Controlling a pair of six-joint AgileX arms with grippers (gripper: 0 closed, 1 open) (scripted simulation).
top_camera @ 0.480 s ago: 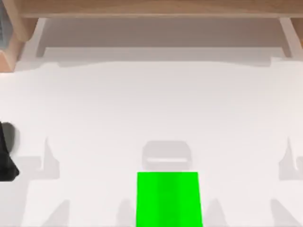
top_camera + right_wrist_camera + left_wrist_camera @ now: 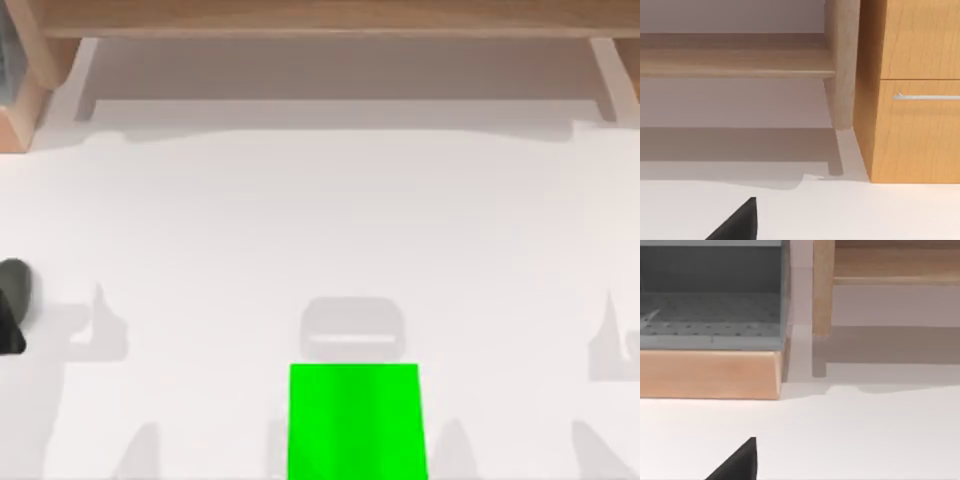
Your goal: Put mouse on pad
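green pad (image 2: pixel 353 420) flat on the white table (image 2: pixel 300 230), at the near edge just right of centre, bare on top. just beyond it, a pale rounded shadow (image 2: pixel 352 328). at the left edge, a dark rounded form (image 2: pixel 14 290); mouse or arm, cannot tell. along the far side, a wooden shelf (image 2: pixel 320 18). black wedge of left gripper (image 2: pixel 742 465) facing a grey perforated box (image 2: pixel 710 305); right gripper (image 2: pixel 742 225) facing a wooden drawer cabinet (image 2: pixel 915 90). jaw state of either: cannot tell.
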